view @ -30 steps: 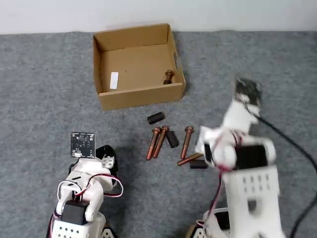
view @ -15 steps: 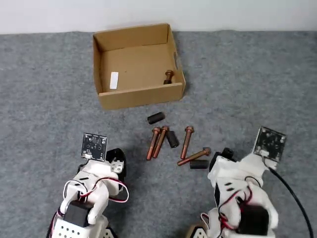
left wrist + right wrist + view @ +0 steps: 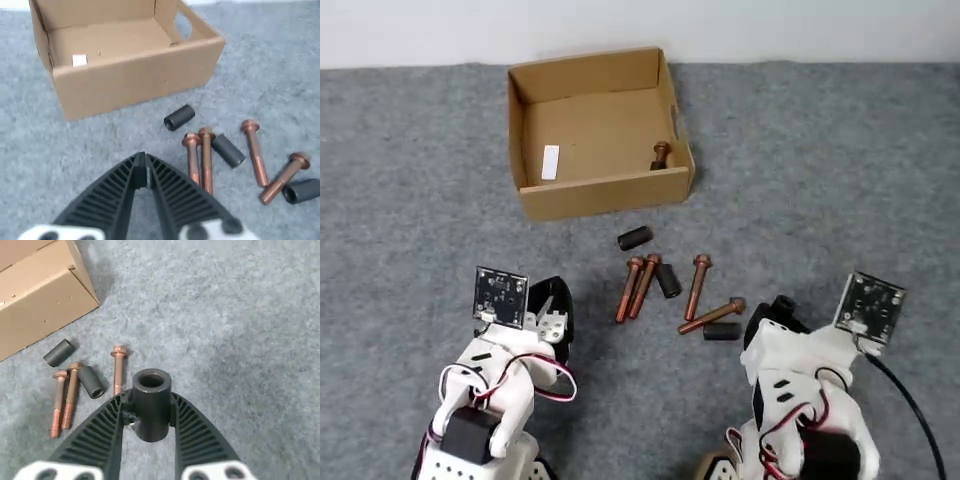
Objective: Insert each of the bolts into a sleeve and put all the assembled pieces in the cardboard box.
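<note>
Right gripper (image 3: 148, 399): clamped on a black hollow cylindrical sleeve (image 3: 151, 416), smooth and matte, its bore facing the wrist camera.
Left gripper (image 3: 142, 162): closed, holding nothing.
Copper-coloured flanged bolts (image 3: 206, 155): four, loose on grey carpet (image 3: 60, 145) just ahead of the left gripper.
Brown cardboard box (image 3: 135, 75): farther ahead, open-topped.

A bench (image 3: 840, 160) covered in grey, carpet-like fabric meets a plain white wall (image 3: 640, 25) along its far edge.
</note>
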Robot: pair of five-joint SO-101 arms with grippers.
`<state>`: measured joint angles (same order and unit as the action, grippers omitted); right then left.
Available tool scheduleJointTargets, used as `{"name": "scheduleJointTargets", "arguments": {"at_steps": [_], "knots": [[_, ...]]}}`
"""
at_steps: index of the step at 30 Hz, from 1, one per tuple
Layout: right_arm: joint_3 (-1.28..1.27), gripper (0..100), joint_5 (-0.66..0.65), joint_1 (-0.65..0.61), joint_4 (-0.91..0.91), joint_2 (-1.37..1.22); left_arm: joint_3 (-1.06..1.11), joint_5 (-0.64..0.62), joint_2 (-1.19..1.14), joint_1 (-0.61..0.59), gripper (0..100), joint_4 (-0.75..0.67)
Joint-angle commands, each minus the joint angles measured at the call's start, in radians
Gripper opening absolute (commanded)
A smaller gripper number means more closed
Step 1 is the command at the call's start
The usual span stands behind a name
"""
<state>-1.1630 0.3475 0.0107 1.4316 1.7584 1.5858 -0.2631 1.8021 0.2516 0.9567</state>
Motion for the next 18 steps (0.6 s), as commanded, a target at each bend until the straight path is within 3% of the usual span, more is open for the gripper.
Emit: {"name": "scheduleJointTargets", "arguments": {"at_steps": [1, 8, 18], "knots": [[0.006, 0.8, -0.009, 0.008, -0.008, 0.01, -0.079, 0.011, -0.002, 0.011, 0, 0.041], [-0.003, 0.8, -0.011, 0.007, -0.01, 0.013, -0.254, 0.015, -0.203, 0.006, 0, 0.101], [-0.005, 0.8, -0.009, 0.005, -0.01, 0.016, -0.765, 0.017, -0.982, 0.009, 0, 0.066]]}}
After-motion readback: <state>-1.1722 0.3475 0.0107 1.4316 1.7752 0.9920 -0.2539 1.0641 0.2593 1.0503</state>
